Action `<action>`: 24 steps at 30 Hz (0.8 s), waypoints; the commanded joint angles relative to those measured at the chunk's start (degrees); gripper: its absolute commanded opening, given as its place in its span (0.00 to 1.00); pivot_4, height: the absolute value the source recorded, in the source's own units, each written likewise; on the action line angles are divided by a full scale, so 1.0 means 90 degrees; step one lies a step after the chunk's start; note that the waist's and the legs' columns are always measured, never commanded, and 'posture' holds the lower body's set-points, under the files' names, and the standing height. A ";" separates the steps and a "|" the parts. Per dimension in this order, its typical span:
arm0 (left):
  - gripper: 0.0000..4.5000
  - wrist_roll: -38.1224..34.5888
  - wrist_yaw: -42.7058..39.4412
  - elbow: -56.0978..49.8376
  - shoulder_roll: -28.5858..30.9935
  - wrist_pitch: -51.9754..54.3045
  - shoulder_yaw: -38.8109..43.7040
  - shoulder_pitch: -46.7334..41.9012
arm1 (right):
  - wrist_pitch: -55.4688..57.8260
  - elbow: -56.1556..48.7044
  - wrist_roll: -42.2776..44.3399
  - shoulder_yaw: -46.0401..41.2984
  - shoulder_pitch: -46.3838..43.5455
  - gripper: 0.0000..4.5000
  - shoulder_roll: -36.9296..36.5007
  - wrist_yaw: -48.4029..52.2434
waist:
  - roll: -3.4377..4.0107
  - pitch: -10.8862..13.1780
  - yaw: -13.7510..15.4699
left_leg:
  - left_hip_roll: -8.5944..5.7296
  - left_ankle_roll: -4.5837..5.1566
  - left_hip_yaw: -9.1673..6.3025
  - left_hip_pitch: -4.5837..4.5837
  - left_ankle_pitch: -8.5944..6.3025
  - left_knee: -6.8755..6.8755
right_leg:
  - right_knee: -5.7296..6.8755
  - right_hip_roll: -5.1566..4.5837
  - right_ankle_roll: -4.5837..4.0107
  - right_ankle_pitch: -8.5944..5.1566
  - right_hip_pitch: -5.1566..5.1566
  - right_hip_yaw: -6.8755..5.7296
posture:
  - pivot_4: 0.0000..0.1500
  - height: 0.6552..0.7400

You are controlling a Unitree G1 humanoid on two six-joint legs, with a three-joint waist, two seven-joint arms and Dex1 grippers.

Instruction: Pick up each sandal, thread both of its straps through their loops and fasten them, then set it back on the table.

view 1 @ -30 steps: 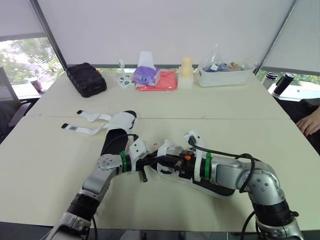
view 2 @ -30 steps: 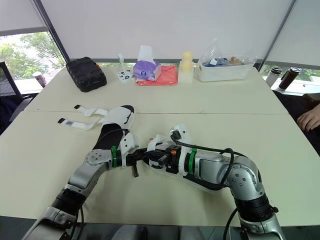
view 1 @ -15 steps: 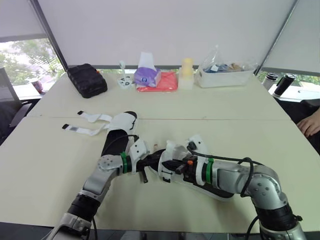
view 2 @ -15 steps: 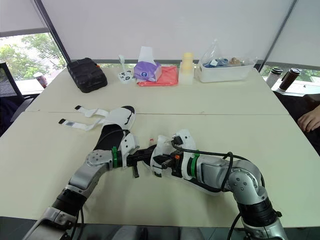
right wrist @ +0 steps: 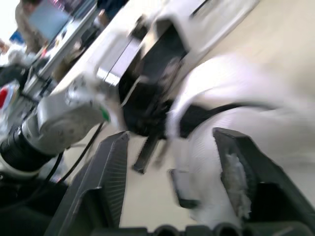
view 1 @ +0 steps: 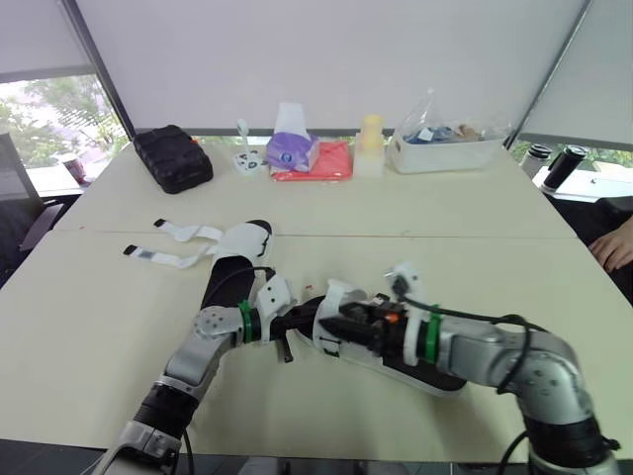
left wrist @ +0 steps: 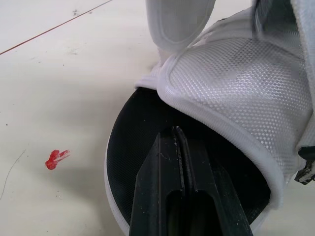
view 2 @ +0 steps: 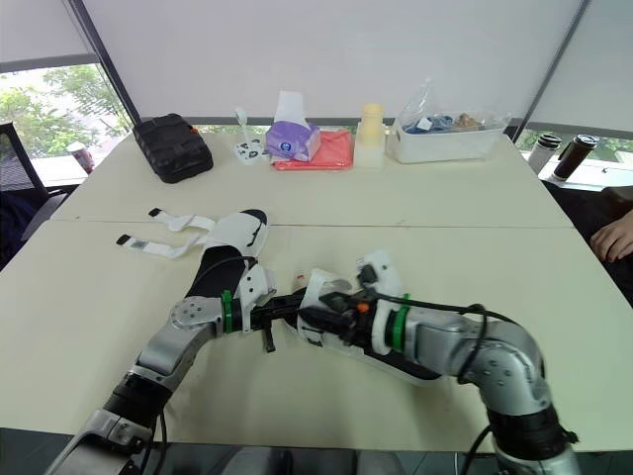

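Note:
The near sandal (view 1: 330, 299), black-soled with white mesh straps, lies on the table (view 1: 475, 257) in front of me. My left gripper (view 1: 305, 319) is shut, and its tips (left wrist: 177, 133) rest on the black insole at the toe, just under the front strap (left wrist: 246, 93). From the right, my right gripper (view 1: 344, 331) stands open at that strap, and white mesh (right wrist: 221, 162) lies between its spread fingers (right wrist: 114, 172). The second sandal (view 1: 240, 243) lies further back on the left, its two straps (view 1: 163, 258) unfastened and spread flat.
Along the far edge stand a black pouch (view 1: 171, 156), a tissue pack (view 1: 292, 148) on a red cloth (view 1: 321, 164), a pale bottle (view 1: 369, 143) and a white tray (view 1: 445, 148) with a bag. Dark tumblers (view 1: 562, 166) and a person's hand (view 1: 615, 243) are at the far right.
My right gripper has gone from shut to open at the front strap, and the right arm has drawn back a little to the right. The left arm has stayed put.

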 commanded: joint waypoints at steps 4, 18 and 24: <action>0.00 0.0328 -0.0270 0.0508 0.0121 0.0271 -0.0395 0.0183 | -0.0207 -0.1105 0.1235 -0.0646 0.1387 0.59 -0.0909 0.0493 | 0.0007 0.0000 -0.0024 | 0.0002 0.0000 0.0000 0.0003 0.0000 -0.0015 | -0.0004 0.0003 0.0002 -0.0002 -0.0002 0.0000 | 1.00 1.00; 0.00 -0.0182 -0.1164 -0.0540 0.0504 0.1443 -0.0578 0.0349 | -0.1121 -0.0741 -0.1886 0.1507 0.1621 0.59 -0.0387 0.0482 | 0.0001 0.0000 -0.0037 | 0.0005 -0.0001 -0.0003 -0.0006 0.0001 -0.0020 | -0.0010 0.0028 0.0007 -0.0007 -0.0015 0.0003 | 1.00 1.00; 0.00 -0.0255 -0.1250 -0.0802 0.0598 0.1801 -0.0555 0.0405 | -0.1307 -0.0705 -0.2122 0.1508 0.1659 0.59 -0.0056 0.0598 | 0.0001 0.0000 -0.0040 | 0.0006 -0.0001 -0.0003 -0.0004 0.0000 -0.0020 | -0.0009 0.0027 0.0007 -0.0007 -0.0013 0.0004 | 1.00 1.00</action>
